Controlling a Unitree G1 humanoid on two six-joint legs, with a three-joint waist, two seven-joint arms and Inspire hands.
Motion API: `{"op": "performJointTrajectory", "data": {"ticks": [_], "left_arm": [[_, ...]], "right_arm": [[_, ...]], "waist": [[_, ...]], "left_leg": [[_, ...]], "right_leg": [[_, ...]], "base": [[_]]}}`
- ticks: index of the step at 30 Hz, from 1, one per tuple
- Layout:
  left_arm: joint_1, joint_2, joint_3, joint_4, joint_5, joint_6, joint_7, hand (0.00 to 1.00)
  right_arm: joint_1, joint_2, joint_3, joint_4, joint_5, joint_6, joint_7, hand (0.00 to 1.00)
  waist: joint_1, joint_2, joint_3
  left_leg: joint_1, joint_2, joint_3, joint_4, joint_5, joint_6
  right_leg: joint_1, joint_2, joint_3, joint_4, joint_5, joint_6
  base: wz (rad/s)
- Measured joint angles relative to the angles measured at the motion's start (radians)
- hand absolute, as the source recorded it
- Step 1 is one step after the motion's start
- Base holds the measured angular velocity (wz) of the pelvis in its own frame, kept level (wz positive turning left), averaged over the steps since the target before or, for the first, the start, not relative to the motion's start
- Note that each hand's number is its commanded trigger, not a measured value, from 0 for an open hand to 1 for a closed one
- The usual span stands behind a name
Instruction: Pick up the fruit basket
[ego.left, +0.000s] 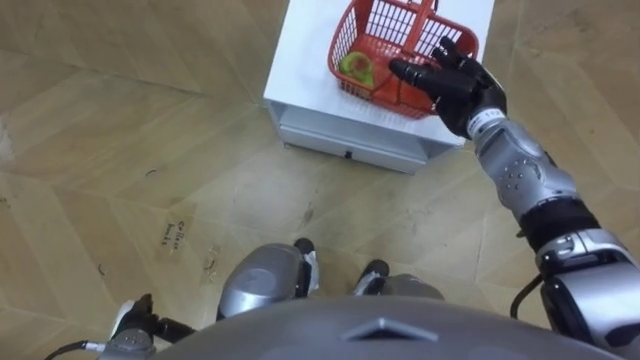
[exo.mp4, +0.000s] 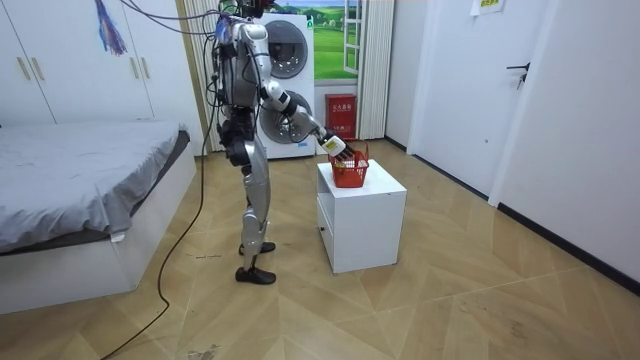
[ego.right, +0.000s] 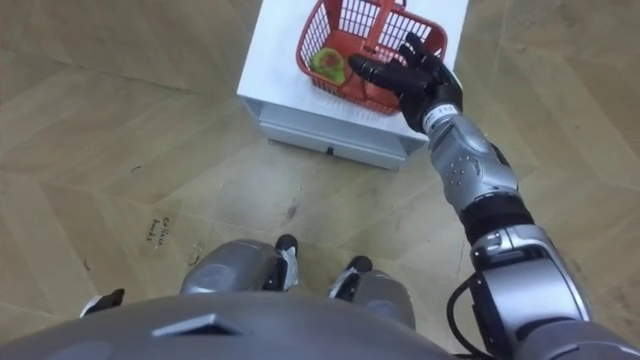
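The red fruit basket (ego.left: 372, 30) stands on the white surface (ego.left: 300, 75) with a green fruit (ego.left: 355, 68) inside. The right hand (ego.left: 458, 88) is at the basket's near right rim, fingers spread wide and holding nothing. The basket is stiff latticed plastic and probably light, so its rim or handle should hold firm. The surface's edge runs just beside the basket, and lifting straight up looks unobstructed.

The red fruit basket (ego.left: 375, 93) stood on the white worktop (ego.left: 300, 75), with a green fruit (ego.left: 355, 67) in its left end. The right hand (ego.left: 455, 85) was at the basket's right side, fingers straight and spread, thumb stretched across the near rim.
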Motion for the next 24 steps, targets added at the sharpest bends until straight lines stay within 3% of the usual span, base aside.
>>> {"op": "performJointTrajectory", "data": {"ticks": [10, 17, 24], "left_arm": [[0.006, 0.000, 0.011, 0.000, -0.006, -0.019, 0.000, 0.00], [0.010, -0.006, 0.029, 0.001, -0.006, -0.021, 0.001, 0.00], [0.010, -0.021, 0.085, -0.005, -0.009, -0.017, 0.026, 0.00]], "right_arm": [[0.027, -0.001, -0.011, -0.015, -0.052, -0.005, 0.007, 0.00], [0.126, -0.004, -0.043, -0.132, -0.123, -0.007, 0.007, 0.00], [0.225, -0.020, -0.109, -0.231, -0.164, -0.008, -0.020, 0.00]], "waist": [[-0.038, -0.005, -0.0001], [-0.060, -0.030, -0.0033], [-0.106, -0.030, -0.0028]], "left_leg": [[0.015, 0.003, 0.007, -0.015, 0.000, 0.000], [0.051, 0.010, 0.022, -0.042, 0.001, -0.001], [0.122, 0.014, 0.039, -0.082, 0.000, -0.002]], "right_leg": [[0.017, 0.006, 0.003, -0.013, 0.004, -0.001], [0.039, 0.015, 0.009, -0.047, 0.009, -0.001], [0.105, 0.030, 0.044, -0.094, 0.017, 0.006]], "base": [[-0.02], [-0.07], [-0.08]]}}
